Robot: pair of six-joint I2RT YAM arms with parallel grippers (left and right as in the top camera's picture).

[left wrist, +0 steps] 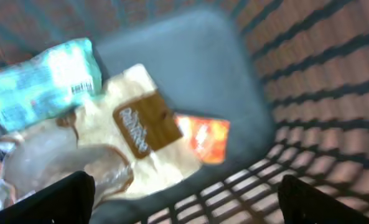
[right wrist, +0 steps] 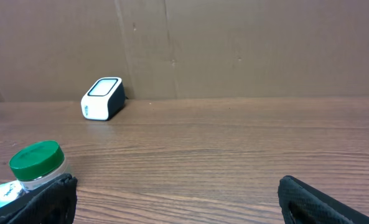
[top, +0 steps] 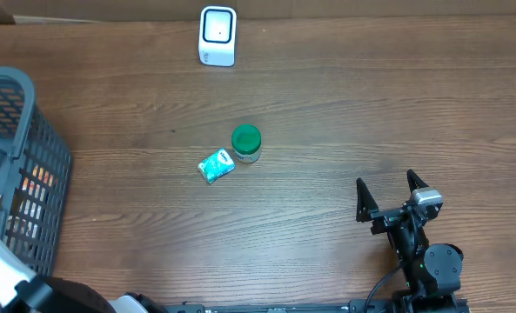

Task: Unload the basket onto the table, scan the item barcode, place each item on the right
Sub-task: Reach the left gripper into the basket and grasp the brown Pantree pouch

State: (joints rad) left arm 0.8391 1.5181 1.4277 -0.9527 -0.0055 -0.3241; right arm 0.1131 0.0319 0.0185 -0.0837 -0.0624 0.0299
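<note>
The left hand [left wrist: 187, 202] hangs inside the grey plastic lattice basket [left wrist: 321, 74], fingers spread wide with nothing between them. Ahead of it and to its left lies a glossy teal pouch [left wrist: 44, 84]. It lies flat, its long axis running across the wrist view and rising a little to the right, with the printed barcode [left wrist: 81, 88] face up at the right end. Straight ahead lies a crinkled beige packet [left wrist: 131, 84] with a brown rectangular label, set on the diagonal, and a small orange packet [left wrist: 204, 138] just right of it. This view is blurred.

The right hand [top: 388, 193] sits well above the wood-grain desk [top: 371, 104], equally wide open and empty. Ahead and to its left an upright clear jar [top: 246, 143] with a round green lid stands just beside a small crumpled teal packet [top: 215, 165]. Farther ahead-left is the white, rounded scanner [top: 217, 36].
</note>
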